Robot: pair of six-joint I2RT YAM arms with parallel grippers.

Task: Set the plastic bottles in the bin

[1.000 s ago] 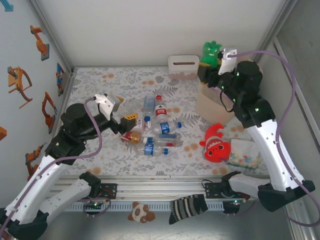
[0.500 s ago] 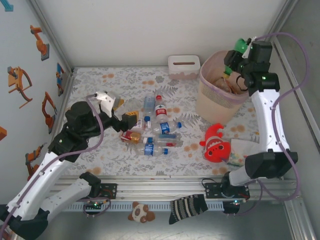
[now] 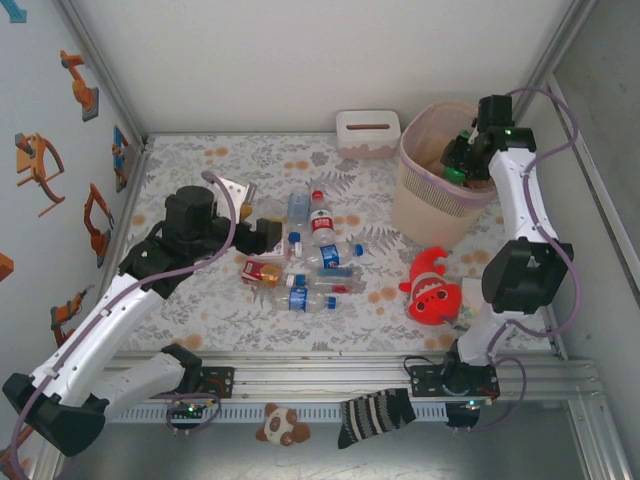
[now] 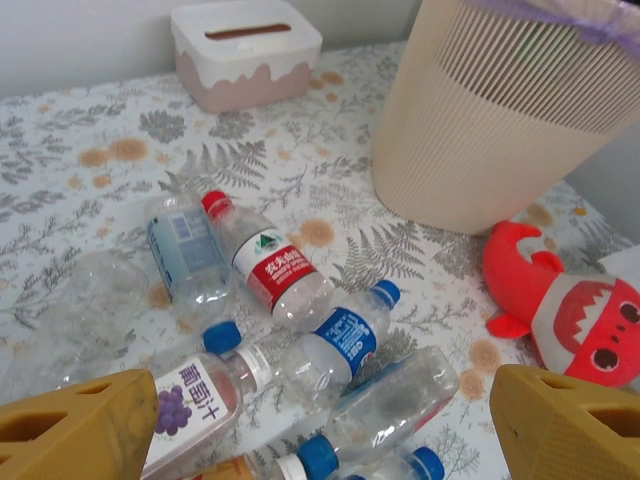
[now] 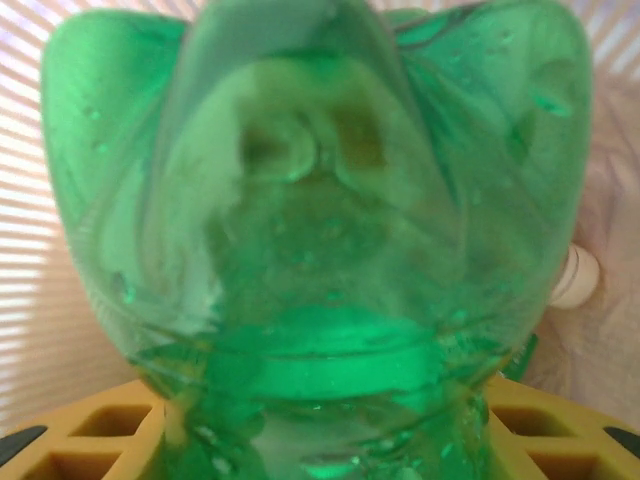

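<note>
The bin (image 3: 425, 215) stands far right on the counter (image 3: 190, 165). The right fingers (image 5: 90, 430) pinch a green bottle (image 5: 320, 250) within its rim, so letting go seems next. The left fingers (image 4: 70, 425), spread and empty, hover over loose bottles (image 3: 310, 262) mid-counter. The bin's contents are mostly hidden.

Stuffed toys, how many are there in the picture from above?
2. A red fish lies on the table in front of the bin, right of the bottles. A little panda lies below the front rail, beside a striped sock. The bin could hide more.
</note>
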